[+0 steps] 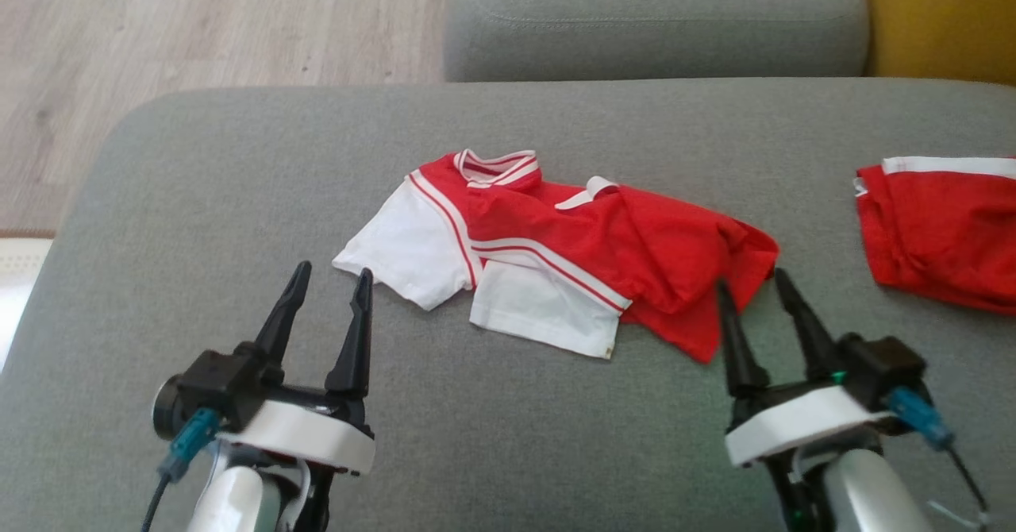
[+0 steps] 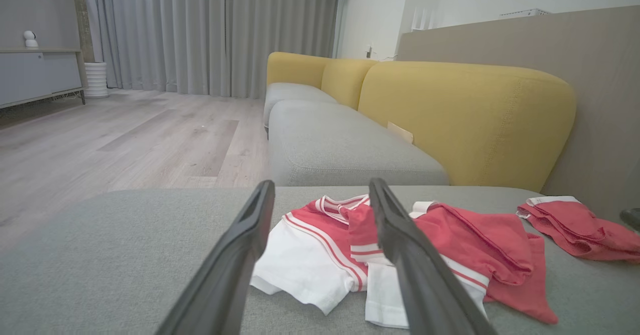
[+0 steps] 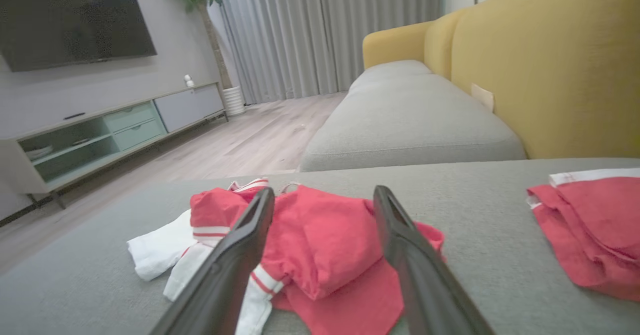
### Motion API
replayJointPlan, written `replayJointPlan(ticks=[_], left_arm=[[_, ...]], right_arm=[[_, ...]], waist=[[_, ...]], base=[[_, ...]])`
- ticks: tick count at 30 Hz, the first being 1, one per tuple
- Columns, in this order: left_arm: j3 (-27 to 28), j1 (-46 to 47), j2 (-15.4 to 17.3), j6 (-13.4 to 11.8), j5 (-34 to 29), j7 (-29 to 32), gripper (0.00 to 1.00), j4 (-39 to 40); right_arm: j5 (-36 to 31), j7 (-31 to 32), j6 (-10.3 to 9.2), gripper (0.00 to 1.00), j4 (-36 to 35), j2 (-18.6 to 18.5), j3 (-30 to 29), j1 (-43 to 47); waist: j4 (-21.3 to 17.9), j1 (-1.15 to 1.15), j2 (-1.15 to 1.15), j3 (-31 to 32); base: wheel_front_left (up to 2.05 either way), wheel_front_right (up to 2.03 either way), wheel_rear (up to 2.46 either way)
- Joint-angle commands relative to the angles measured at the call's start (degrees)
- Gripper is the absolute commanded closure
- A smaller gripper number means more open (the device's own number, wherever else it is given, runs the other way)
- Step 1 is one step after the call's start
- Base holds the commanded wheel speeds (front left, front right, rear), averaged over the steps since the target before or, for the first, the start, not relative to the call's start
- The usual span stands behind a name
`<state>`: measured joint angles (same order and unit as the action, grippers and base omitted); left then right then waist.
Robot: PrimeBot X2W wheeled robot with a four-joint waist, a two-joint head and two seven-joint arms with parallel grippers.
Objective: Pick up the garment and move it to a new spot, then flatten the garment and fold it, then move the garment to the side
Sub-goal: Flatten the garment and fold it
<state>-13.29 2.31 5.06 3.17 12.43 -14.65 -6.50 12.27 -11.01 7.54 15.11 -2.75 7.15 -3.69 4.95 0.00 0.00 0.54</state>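
Note:
A red and white shirt, the garment (image 1: 556,254), lies crumpled on the grey sofa cushion (image 1: 238,167), collar toward the far side and white sleeves toward me. My left gripper (image 1: 332,278) hovers open just near-left of the white sleeve, holding nothing. To the near right of the garment's red hem, my right gripper (image 1: 752,282) is open too, its left fingertip at the cloth's edge. The left wrist view shows the garment (image 2: 325,255) past that arm's fingers (image 2: 235,255). In the right wrist view the red bunch (image 3: 325,240) lies between and beyond that arm's fingers (image 3: 410,260).
A second red garment with a white band (image 1: 944,230) lies at the cushion's right edge. Another grey seat (image 1: 651,16) and a yellow backrest (image 1: 944,16) stand beyond. Wooden floor (image 1: 198,32) lies to the left, past the cushion's rounded edge.

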Motion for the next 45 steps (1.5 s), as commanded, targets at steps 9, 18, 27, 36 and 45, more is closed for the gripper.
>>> replayJointPlan(ticks=[9,18,27,36,45], left_arm=[[3.1,2.9,-1.2,2.0,-1.5,-0.3,0.00,0.9],[2.6,4.8,-1.9,3.0,-1.7,-0.3,0.00,0.1],[2.1,5.4,-2.1,3.3,-1.5,-0.3,0.00,-0.5],[0.9,6.4,-2.2,3.0,-0.3,-0.3,0.00,0.0],[0.2,7.9,-2.2,2.4,0.5,-0.3,0.00,-0.3]], right_arm=[[-4.8,3.4,-0.05,0.00,-0.2,-0.1,10.6,-5.8],[-6.7,7.1,-0.05,0.00,9.8,-1.8,17.4,-11.4],[-6.0,6.4,-0.05,0.00,18.3,-3.3,20.2,-14.9],[-7.0,6.1,-0.05,0.00,24.7,-2.7,19.8,-18.5],[-5.1,7.7,-0.05,0.26,30.2,-2.3,22.6,-21.1]], waist=[[4.2,0.00,0.00,-3.4],[8.9,0.00,0.00,-6.4],[11.4,0.00,0.00,-7.8],[12.2,0.00,0.00,-10.1],[11.8,0.00,0.00,-11.1]], base=[[0.00,0.00,0.00],[0.00,0.00,0.00],[0.00,0.00,0.00],[0.00,0.00,0.00],[0.00,0.00,0.00]])
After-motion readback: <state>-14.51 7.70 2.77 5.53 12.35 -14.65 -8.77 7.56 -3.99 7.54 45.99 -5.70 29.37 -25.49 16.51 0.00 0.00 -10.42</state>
